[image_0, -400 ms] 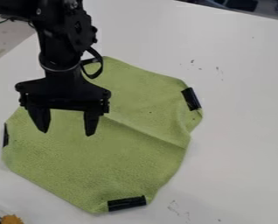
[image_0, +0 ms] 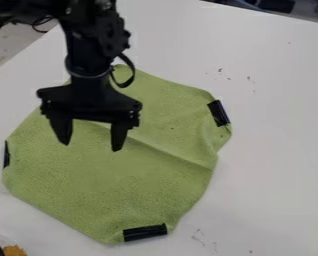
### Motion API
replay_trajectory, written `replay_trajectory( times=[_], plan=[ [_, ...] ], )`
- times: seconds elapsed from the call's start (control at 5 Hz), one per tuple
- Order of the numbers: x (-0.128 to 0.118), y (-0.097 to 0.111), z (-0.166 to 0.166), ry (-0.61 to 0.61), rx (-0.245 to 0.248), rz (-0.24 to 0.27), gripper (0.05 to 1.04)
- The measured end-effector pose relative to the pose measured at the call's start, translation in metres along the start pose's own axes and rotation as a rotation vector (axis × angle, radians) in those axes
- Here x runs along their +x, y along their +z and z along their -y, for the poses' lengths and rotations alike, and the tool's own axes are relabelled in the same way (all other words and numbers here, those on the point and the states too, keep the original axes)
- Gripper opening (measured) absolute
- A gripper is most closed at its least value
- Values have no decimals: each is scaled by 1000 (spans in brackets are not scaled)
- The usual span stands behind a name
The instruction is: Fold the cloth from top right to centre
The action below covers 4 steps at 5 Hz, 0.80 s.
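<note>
The green cloth (image_0: 108,175) lies spread near the left edge of the tabletop (image_0: 275,100); the gripper (image_0: 91,147) hangs above it, open and empty; pinching only the right-hand black strip (image_0: 218,113) might peel it off, and the crease (image_0: 172,153) could skew the fold; the arm (image_0: 90,57) hides part of the top corner; gripper height is hard to judge.

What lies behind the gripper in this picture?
Behind the gripper is the green cloth, visible between and around its fingers. Whatever part the gripper's body and arm cover, including any tape there, cannot be seen.
</note>
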<state>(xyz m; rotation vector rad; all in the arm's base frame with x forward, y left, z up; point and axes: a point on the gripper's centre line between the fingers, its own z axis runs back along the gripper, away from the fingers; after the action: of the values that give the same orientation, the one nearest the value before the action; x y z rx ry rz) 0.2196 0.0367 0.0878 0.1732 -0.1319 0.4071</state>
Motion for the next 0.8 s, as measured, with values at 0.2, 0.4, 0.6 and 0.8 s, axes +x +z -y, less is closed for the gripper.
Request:
replay_trajectory(
  times=[0.2, 0.4, 0.6, 0.8],
  plan=[
    [29, 2, 28, -58, -5, 4, 1000],
    [62, 2, 63, -133, -23, 33, 1000],
    [88, -4, 108, -156, -62, 54, 1000],
    [101, -3, 130, -182, -98, 61, 1000]
  ],
)
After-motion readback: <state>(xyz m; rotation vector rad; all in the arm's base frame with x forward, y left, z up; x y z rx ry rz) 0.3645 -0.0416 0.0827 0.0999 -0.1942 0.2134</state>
